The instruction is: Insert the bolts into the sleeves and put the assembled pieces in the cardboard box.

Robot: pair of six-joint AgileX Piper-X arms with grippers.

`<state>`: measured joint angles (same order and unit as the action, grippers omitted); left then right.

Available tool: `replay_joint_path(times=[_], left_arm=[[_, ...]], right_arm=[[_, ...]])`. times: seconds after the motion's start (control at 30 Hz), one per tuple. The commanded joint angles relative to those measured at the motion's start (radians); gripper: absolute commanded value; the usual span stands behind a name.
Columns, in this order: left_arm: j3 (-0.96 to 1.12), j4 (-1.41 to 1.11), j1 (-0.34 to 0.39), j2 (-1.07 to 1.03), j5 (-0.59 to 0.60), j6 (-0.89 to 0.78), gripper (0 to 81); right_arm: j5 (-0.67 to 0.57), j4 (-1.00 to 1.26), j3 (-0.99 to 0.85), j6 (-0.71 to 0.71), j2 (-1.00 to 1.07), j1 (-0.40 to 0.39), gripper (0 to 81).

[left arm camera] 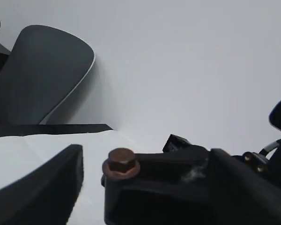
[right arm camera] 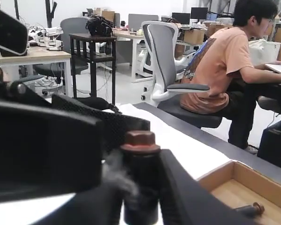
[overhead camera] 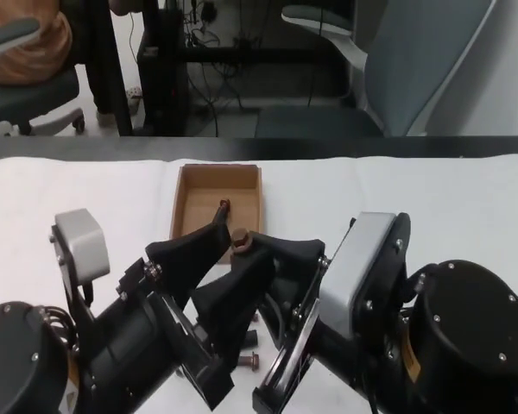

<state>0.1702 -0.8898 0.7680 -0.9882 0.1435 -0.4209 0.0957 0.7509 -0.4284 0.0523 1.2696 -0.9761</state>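
A rusty bolt (right arm camera: pixel 139 140) stands head-up in a black sleeve (right arm camera: pixel 140 199), and my right gripper (right arm camera: pixel 141 206) is shut on that sleeve. In the high view the bolt head (overhead camera: pixel 240 235) sits where both arms meet, just short of the cardboard box (overhead camera: pixel 190 200). My left gripper (overhead camera: pixel 239 248) is open, one finger on each side of the bolt without touching it. Its near finger (left arm camera: pixel 51 190) stands apart from the bolt head (left arm camera: pixel 121 161). One assembled piece (overhead camera: pixel 224 207) lies inside the box, also seen as a small brown part (right arm camera: pixel 253 209).
Two loose bolts (overhead camera: pixel 249 357) lie on the white bench between the arm bases. The box's near wall (right arm camera: pixel 227 171) is close beyond the right gripper. Office chairs and desks stand past the bench's far edge.
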Motion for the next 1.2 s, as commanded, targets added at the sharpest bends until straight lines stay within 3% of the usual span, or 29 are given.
replay_joint_path(times=[0.0,0.13,0.17,0.23,0.33,0.53,0.67,0.97,1.17], left_arm=[[0.001,-0.093,0.003,0.014,0.065,0.025,70.0],[0.001,-0.167,-0.015,0.061,0.06,0.046,68.9],[-0.003,-0.154,-0.02,0.082,0.06,0.046,62.9],[-0.01,-0.113,-0.028,0.126,0.06,0.046,42.6],[-0.04,-0.02,-0.049,0.21,0.069,0.058,1.8],[-0.07,0.552,-0.049,0.384,0.051,0.114,1.8],[-0.07,0.859,-0.049,0.433,-0.068,0.232,1.8],[-0.07,0.932,-0.049,0.486,-0.165,0.312,1.8],[-0.07,0.991,-0.049,0.488,-0.163,0.3,1.8]], right_arm=[[0.075,-0.037,-0.014,0.008,-0.005,0.003,0.6],[0.132,-0.177,-0.014,0.008,-0.005,0.028,0.6],[0.132,-0.213,-0.014,0.008,-0.005,0.039,0.6],[0.129,-0.269,-0.014,0.007,-0.005,0.061,0.6],[0.108,-0.312,-0.024,0.004,-0.005,0.11,0.6],[-0.016,-0.54,-0.237,-0.002,0.059,0.208,0.6],[-0.066,-0.663,-0.43,0.041,0.18,0.238,0.6],[-0.127,-0.961,-0.915,0.02,0.566,0.306,0.6],[-0.127,-1.145,-1.18,0.02,0.796,0.335,0.6]])
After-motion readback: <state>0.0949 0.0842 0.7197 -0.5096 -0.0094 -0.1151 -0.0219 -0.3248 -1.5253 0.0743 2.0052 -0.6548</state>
